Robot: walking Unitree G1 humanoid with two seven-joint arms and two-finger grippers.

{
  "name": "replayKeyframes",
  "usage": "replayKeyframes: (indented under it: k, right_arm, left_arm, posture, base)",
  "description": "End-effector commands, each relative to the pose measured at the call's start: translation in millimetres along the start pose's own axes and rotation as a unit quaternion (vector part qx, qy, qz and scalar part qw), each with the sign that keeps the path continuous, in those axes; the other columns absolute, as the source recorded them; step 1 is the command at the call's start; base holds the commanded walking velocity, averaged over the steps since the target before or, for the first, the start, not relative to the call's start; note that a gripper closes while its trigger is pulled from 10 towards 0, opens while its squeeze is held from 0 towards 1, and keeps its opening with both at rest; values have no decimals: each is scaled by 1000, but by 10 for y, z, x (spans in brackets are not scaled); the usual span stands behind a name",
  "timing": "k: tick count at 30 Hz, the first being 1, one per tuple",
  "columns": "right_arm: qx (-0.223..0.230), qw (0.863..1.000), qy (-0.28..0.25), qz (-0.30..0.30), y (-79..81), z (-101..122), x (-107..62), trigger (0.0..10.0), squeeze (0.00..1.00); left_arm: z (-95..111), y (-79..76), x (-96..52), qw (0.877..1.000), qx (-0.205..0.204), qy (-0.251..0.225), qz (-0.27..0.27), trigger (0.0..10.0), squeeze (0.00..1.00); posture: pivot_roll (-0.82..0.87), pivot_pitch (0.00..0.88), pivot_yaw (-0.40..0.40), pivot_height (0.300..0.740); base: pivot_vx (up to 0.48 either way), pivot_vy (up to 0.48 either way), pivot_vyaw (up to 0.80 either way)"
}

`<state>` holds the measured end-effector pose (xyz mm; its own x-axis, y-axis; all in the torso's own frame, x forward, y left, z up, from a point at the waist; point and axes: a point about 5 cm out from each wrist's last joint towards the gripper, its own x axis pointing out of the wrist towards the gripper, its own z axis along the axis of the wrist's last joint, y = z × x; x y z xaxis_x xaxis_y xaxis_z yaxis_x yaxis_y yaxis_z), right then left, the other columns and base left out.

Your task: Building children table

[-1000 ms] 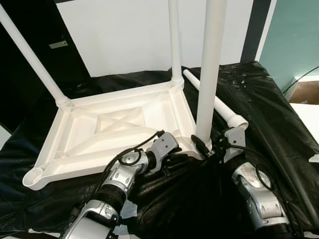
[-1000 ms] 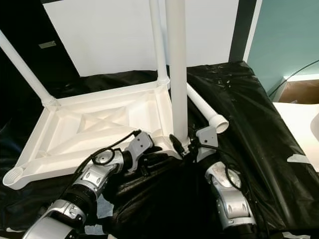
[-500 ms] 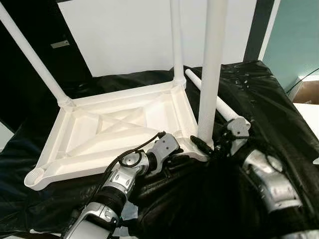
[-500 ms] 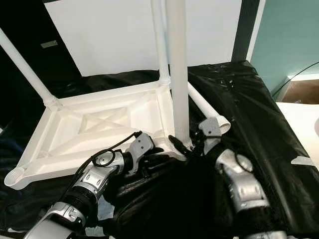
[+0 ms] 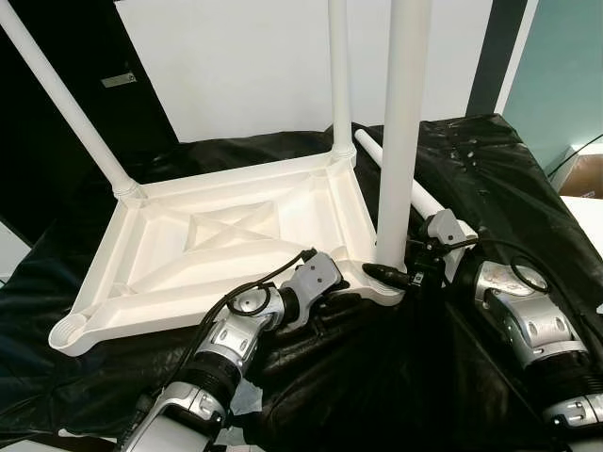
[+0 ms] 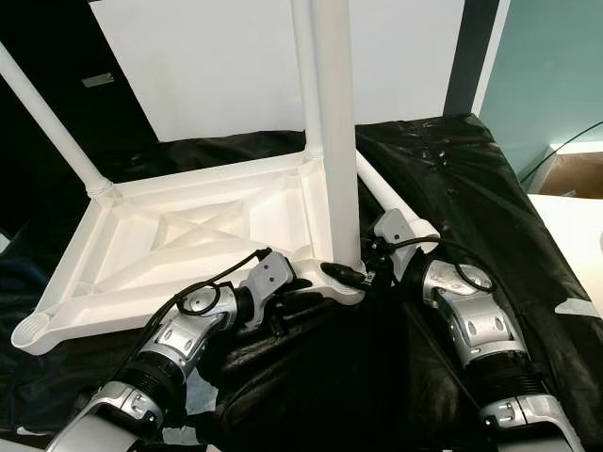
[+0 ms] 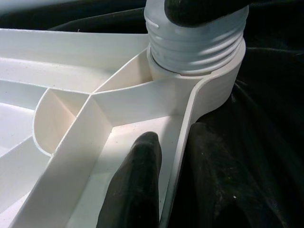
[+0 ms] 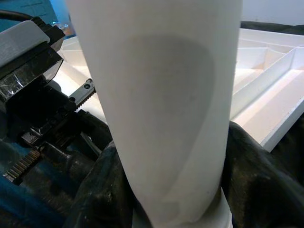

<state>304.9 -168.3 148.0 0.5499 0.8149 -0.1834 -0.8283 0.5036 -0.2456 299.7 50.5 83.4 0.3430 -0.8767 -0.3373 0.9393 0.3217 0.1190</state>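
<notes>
the upside-down white plastic children's table top [image 5: 226, 240] lies on a black plastic sheet [image 5: 490, 179]. the left gripper [image 7: 178, 156] pinches its near rim (one finger either side), while the right gripper [image 5: 396, 275] clamps the base of the upright white plastic leg [image 5: 400, 141] in the corner socket.

A crinkled black plastic sheet [image 5: 490, 179] drapes the bench, glossy under bright indoor light. Behind it stands a white wall panel [image 5: 236, 66] flanked by black surfaces [image 5: 38, 151], with a teal wall [image 5: 565, 85] and a cardboard box [image 5: 582, 175] at right.
</notes>
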Motion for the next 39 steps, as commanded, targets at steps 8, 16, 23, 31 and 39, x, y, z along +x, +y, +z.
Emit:
replayKeyframes:
  k: [8,16,23,31,39]
  right_arm:
    - [85,993,-17,-78,245,-195,72,0,0]
    - [119,949,-53,-286,428,-262,68,0,0]
    - [114,940,-38,-320,467,-282,65,10000,0]
    - [67,964,-46,-252,278,-114,83,10000,0]
    - [25,988,-34,-149,110,15,93,10000,0]
  left_arm:
    - [-312,-106,-38,997,-49,54,-19,10000,0]
    - [-297,-89,-43,997,-48,52,-15,10000,0]
    - [-303,-97,-55,997,-51,51,-15,10000,0]
    - [-265,-95,-53,997,-69,28,-5,10000,0]
    - [-241,-72,-76,996,-87,8,4,10000,0]
  posture:
    - [-41,0,101,740]
    - [-36,0,98,740]
    - [-36,0,91,740]
    - [-30,0,79,740]
    - [-39,0,86,740]
  base:
    - [0,0,0]
    - [0,0,0]
    - [0,0,0]
    - [0,0,0]
    - [0,0,0]
